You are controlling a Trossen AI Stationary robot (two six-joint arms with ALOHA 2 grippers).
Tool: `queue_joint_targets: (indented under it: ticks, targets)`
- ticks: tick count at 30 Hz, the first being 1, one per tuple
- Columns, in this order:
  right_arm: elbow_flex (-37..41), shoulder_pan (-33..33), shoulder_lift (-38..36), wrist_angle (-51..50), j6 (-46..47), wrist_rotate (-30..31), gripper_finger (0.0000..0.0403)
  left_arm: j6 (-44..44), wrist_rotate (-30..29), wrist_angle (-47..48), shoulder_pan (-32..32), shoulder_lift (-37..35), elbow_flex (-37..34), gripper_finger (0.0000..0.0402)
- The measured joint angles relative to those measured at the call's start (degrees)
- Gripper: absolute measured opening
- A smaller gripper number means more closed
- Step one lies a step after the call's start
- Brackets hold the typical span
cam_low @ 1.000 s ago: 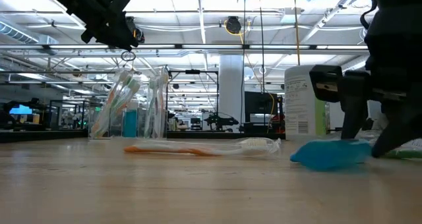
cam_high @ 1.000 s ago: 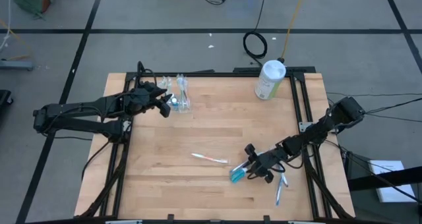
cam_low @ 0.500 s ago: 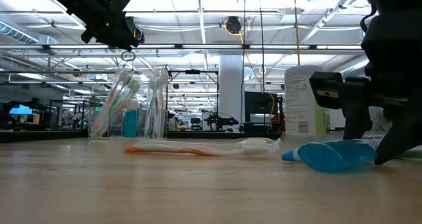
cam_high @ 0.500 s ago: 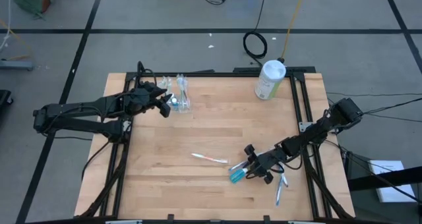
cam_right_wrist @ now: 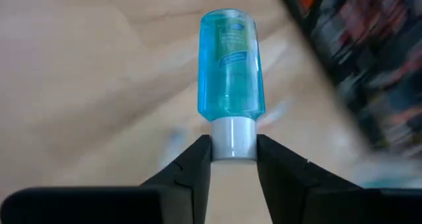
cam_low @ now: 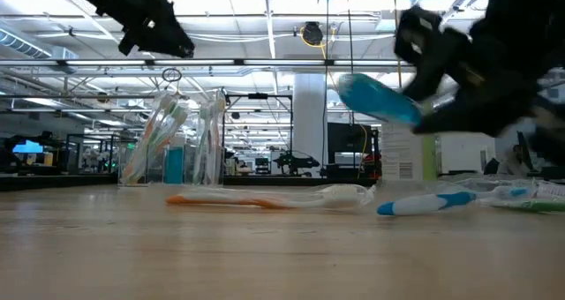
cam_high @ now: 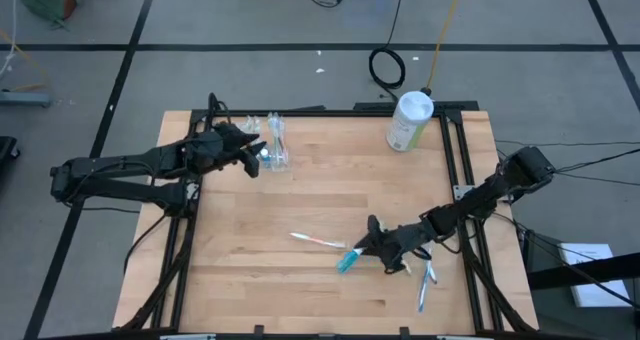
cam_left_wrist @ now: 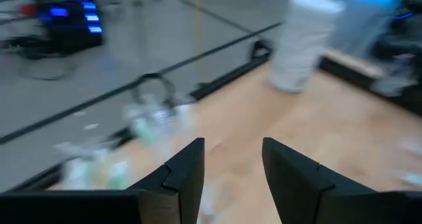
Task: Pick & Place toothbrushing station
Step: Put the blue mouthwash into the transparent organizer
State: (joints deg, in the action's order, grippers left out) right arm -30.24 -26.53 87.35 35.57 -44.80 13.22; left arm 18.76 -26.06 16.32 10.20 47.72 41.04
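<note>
The clear cup (cam_high: 274,146) with pale toothbrushes and a blue tube stands on its base at the table's far left; it also shows in the low view (cam_low: 177,150). My left gripper (cam_high: 256,156) hovers open just left of it, above table level (cam_low: 150,22). My right gripper (cam_high: 372,248) is shut on a small blue bottle (cam_high: 346,261) at the table's near right, lifted in the low view (cam_low: 378,97). An orange-handled toothbrush (cam_high: 318,241) lies flat on the table beside it. My right gripper pinches the bottle's white cap (cam_right_wrist: 232,137) between its two fingers, one on each side. The fingers come from the table's right, about level, in line with the bottle. The bottle is lifted clear of the table and sticks out tilted, its blue bottom end (cam_low: 353,84) highest.
A white canister with a green label (cam_high: 408,120) stands at the far right corner. A blue-and-white toothbrush (cam_low: 433,203) and other small items (cam_high: 425,280) lie near the right front, under my right arm. The table's middle is bare wood.
My right gripper has risen and gone a little toward the table's left, taking the blue bottle from lying on the table to lifted clear and tilted. My left gripper has shifted slightly beside the cup.
</note>
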Motion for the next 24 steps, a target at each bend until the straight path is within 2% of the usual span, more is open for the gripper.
queue_joint_targets:
  ticks: [5,9,13,18,21,24]
  targets:
    - [-5.02,5.95,0.11,-0.29,-26.21,1.76,0.0093,-0.17,12.29,-5.35,-0.02,0.48,0.00,0.0159]
    - [-9.28,12.11,0.11,-0.35,-35.90,1.41,0.0092,-0.83,23.67,-8.27,-0.02,3.36,-0.07,0.0159]
    - [-11.30,17.32,0.13,-2.29,-38.62,-1.17,0.0094,-0.07,31.43,-13.33,-0.33,9.36,0.06,0.0159]
    - [-11.56,20.31,0.13,-5.26,-32.91,-1.22,0.0095,-0.32,37.82,-17.76,-0.57,19.33,1.17,0.0159]
    - [-11.50,20.26,0.15,-6.81,-33.07,-1.26,0.0095,-3.61,39.62,-16.28,-0.57,24.83,5.69,0.0159]
    - [-11.50,20.10,0.45,-6.76,-33.89,-1.03,0.0095,-5.09,40.06,-10.88,-0.57,30.25,12.37,0.0159]
